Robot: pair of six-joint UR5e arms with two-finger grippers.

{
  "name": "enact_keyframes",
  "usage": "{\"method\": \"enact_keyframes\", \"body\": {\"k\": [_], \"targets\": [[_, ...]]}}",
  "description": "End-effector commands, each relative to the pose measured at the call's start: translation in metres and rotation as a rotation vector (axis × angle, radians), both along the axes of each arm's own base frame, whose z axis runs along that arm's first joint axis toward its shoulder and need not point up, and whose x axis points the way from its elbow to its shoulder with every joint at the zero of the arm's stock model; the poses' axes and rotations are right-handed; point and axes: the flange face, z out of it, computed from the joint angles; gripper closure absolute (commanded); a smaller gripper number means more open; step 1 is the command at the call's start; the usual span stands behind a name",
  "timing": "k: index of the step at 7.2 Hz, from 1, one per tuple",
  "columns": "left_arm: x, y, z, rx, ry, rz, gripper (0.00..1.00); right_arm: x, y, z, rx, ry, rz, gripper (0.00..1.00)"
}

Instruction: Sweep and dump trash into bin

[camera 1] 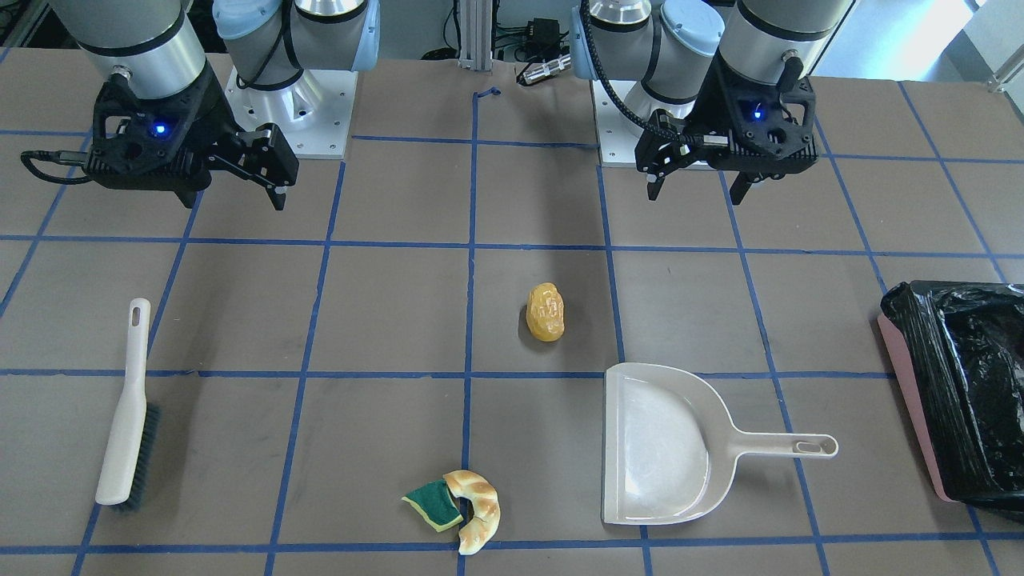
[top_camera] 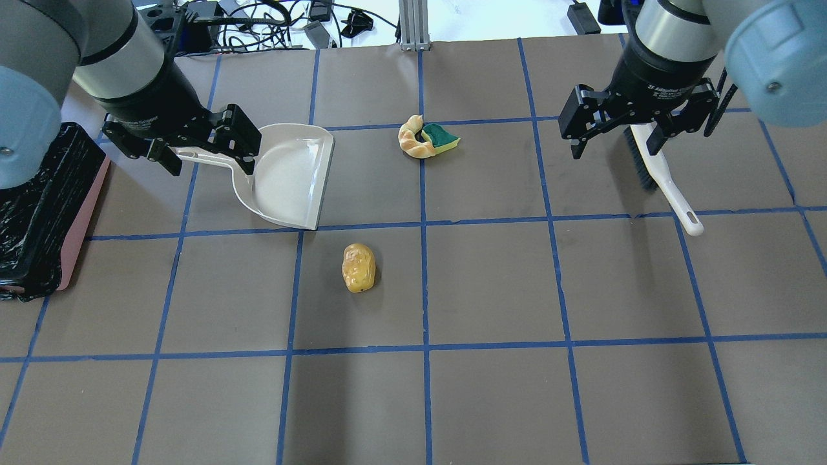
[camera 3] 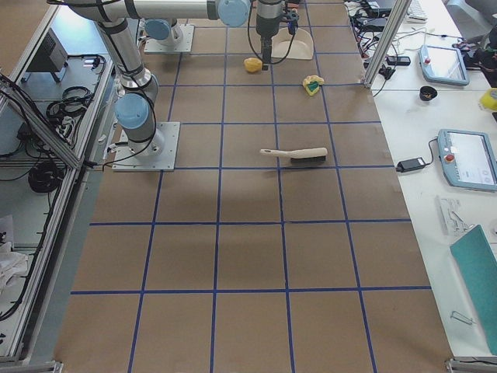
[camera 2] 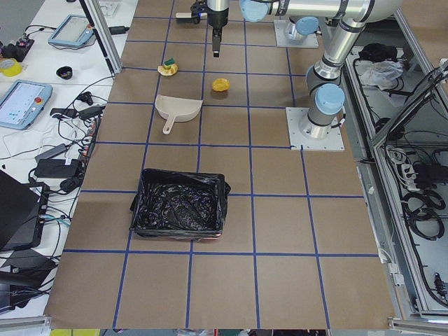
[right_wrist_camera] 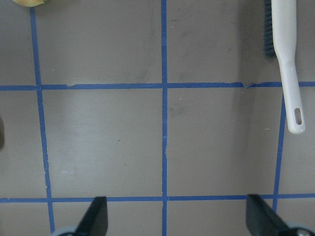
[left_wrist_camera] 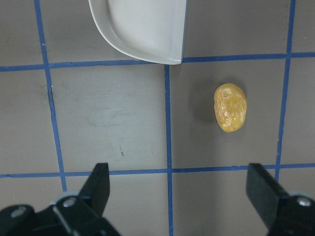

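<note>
Trash lies loose on the tabletop: a potato piece (camera 1: 546, 312) at the centre and, farther from the robot, a croissant piece (camera 1: 482, 509) touching a sponge wedge (camera 1: 432, 502). Left gripper (camera 1: 696, 186) and right gripper (top_camera: 614, 143) both hang above the tabletop, jaws spread wide and holding nothing. Bin (camera 1: 908, 392) stands at the left end, the dustpan (camera 1: 664, 444) between it and the trash, the brush (camera 1: 124, 416) on the right.

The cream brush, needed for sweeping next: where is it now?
In the front-facing view the cream long-handled plastic brush lies flat at the left, the robot's right side, nearest the open right gripper.
</note>
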Motion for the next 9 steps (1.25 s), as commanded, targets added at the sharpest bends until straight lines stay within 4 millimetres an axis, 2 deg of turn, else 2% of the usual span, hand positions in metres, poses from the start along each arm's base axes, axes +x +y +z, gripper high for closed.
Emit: {"method": "enact_keyframes", "body": {"k": [1, 7, 9], "targets": [[0.0, -0.001, -0.003, 0.002, -0.002, -0.006, 0.0, 0.0, 0.0, -0.002, 0.003, -0.001, -0.003, 0.0], [0.001, -0.003, 0.0, -0.005, -0.002, -0.004, 0.0, 0.0, 0.004, 0.008, -0.021, -0.004, 0.002, 0.0], [0.001, -0.004, 0.0, -0.004, -0.002, -0.004, 0.0, 0.002, 0.003, 0.006, -0.018, -0.016, 0.009, 0.0]]}}
